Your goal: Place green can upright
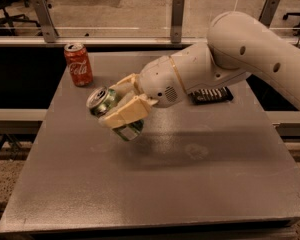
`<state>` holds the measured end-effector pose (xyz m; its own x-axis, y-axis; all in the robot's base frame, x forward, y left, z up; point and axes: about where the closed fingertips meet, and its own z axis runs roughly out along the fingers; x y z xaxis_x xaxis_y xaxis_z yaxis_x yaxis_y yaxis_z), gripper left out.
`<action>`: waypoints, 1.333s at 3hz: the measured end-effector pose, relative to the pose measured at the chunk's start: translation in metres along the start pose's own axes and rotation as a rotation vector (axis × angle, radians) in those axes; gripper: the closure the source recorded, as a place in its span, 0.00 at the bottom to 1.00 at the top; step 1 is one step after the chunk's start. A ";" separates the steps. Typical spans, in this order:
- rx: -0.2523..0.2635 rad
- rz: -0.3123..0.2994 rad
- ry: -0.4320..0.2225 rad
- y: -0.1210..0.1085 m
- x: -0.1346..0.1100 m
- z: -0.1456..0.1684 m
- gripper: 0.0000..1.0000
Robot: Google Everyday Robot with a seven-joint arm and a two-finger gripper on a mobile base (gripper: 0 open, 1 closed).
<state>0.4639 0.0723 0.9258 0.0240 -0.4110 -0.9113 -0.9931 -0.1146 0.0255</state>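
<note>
The green can (103, 102) is held tilted, its silver pull-tab end facing up and to the left, its lower end close to the grey table (155, 184). My gripper (121, 105) reaches in from the right and is shut on the green can, one cream finger (125, 115) across its front and the other behind it. The white arm runs off to the upper right. The can sits left of the table's centre.
A red Coca-Cola can (78, 64) stands upright at the table's back left. A dark flat packet (211, 95) lies at the back right, partly behind the arm. A rail with metal posts runs behind the table.
</note>
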 end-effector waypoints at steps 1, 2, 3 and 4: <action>0.015 0.013 -0.099 -0.002 0.006 0.002 1.00; 0.019 0.014 -0.191 -0.003 0.007 0.002 1.00; 0.022 0.007 -0.269 -0.002 0.008 0.001 1.00; 0.041 -0.008 -0.317 0.001 0.011 0.001 0.81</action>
<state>0.4630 0.0685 0.9153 0.0014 -0.1068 -0.9943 -0.9969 -0.0780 0.0070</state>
